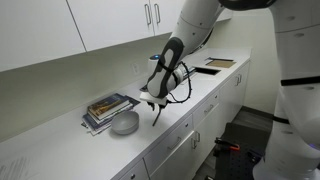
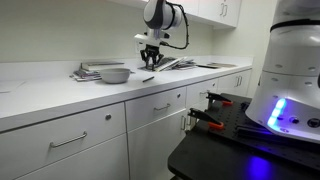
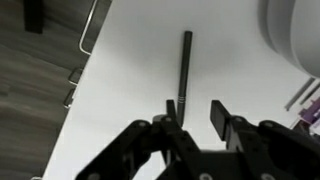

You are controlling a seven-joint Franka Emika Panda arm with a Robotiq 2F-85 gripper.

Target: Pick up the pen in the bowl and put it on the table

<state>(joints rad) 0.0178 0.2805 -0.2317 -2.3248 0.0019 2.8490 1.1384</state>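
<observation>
The thin dark pen (image 3: 185, 65) lies flat on the white table (image 3: 130, 70), outside the bowl. In the wrist view its near end runs next to my left fingertip. My gripper (image 3: 193, 105) is open with nothing between the fingers and hangs just above the pen. In both exterior views the gripper (image 1: 156, 101) (image 2: 150, 62) points down at the countertop (image 1: 60, 140) (image 2: 60, 95), beside the grey bowl (image 1: 124, 123) (image 2: 115, 74). The pen shows as a short dark line under the fingers (image 1: 159, 113) (image 2: 148, 78). The bowl's rim shows at the top right of the wrist view (image 3: 295, 30).
A stack of books (image 1: 105, 108) (image 2: 90, 70) lies behind the bowl. Flat papers or a book (image 1: 215, 65) (image 2: 205, 65) lie further along the counter. The counter's front edge with drawer handles (image 3: 85, 40) is close to the pen. Wall cabinets (image 1: 110, 20) hang above.
</observation>
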